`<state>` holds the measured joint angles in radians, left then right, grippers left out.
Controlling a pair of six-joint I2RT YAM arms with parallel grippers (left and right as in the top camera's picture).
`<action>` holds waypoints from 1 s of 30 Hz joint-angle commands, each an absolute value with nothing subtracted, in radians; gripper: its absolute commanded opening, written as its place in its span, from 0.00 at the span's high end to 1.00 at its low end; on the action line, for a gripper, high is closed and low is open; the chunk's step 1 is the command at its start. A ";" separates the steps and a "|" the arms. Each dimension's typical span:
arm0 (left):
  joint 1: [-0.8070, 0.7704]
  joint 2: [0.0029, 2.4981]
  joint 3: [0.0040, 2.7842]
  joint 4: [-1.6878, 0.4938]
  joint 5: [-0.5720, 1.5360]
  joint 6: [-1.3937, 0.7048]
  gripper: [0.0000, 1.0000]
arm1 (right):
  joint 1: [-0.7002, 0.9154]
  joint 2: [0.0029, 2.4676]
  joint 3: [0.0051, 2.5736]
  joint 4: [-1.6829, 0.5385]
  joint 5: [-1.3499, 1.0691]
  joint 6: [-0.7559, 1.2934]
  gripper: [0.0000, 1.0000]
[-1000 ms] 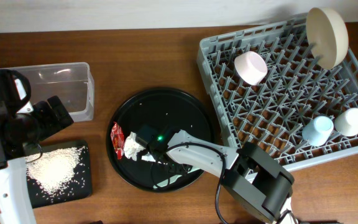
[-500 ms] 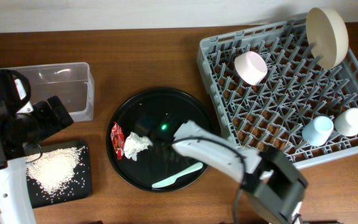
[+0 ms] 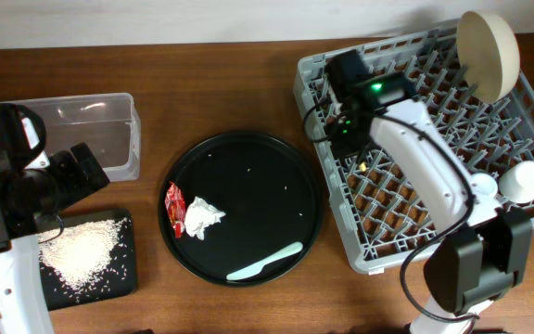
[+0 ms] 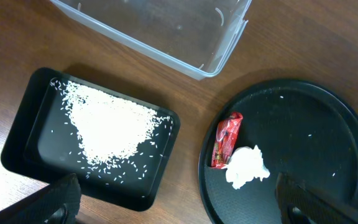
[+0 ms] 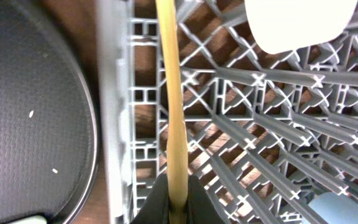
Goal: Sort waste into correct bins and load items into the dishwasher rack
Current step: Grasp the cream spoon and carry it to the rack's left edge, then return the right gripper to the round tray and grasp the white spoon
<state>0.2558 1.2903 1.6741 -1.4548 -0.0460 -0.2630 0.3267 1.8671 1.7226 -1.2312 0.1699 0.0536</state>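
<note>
The right pincer [image 5: 178, 200] is clamped tight on one end of a long, thin, pale yellow plastic cutlery piece [image 5: 169, 93]. It holds the piece over the big grey plastic dishwasher rack [image 5: 114, 124], at the side next to the large round black tray [image 5: 36, 112]. Only the thin edge shows, so one cannot tell if it is a knife, a fork or a spoon. It looks very light and smooth, and it likely bends a little. A piece this thin could slip down through the holes in the rack floor, so it probably has to lie across the bars.

A flat light blue plastic cutlery piece [image 3: 265, 262] lies on the round tray. It is well apart from the small red snack wrapper [image 3: 174, 206] and the crumpled white paper tissue [image 3: 203, 217], which touch each other. It lies flat, so pinching across its narrow handle looks best. The left pincer [image 4: 182, 200] hangs above the counter [image 4: 291, 37] with its fingers wide apart, holding nothing
</note>
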 commanded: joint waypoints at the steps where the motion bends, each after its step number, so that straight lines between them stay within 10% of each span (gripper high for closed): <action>1: 0.261 1.290 1.686 -1.453 -0.057 -0.276 0.01 | 0.300 1.860 1.686 -1.201 0.055 -0.017 0.96; 11: 0.261 1.290 1.686 -1.453 -0.057 -0.276 0.01 | 0.326 1.862 1.552 -1.089 0.119 -0.061 0.96; 15: 0.261 1.290 1.686 -1.454 -0.057 -0.276 0.01 | 0.335 1.861 1.554 -1.101 0.052 -0.086 0.40; 30: 0.261 1.290 1.686 -1.454 -0.057 -0.276 0.01 | 0.566 1.703 1.560 -1.224 -0.052 -0.244 0.48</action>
<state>0.2558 1.2903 1.6741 -1.4548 -0.0460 -0.2630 0.4694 1.6936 1.5864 -1.2182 -0.0010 -0.1532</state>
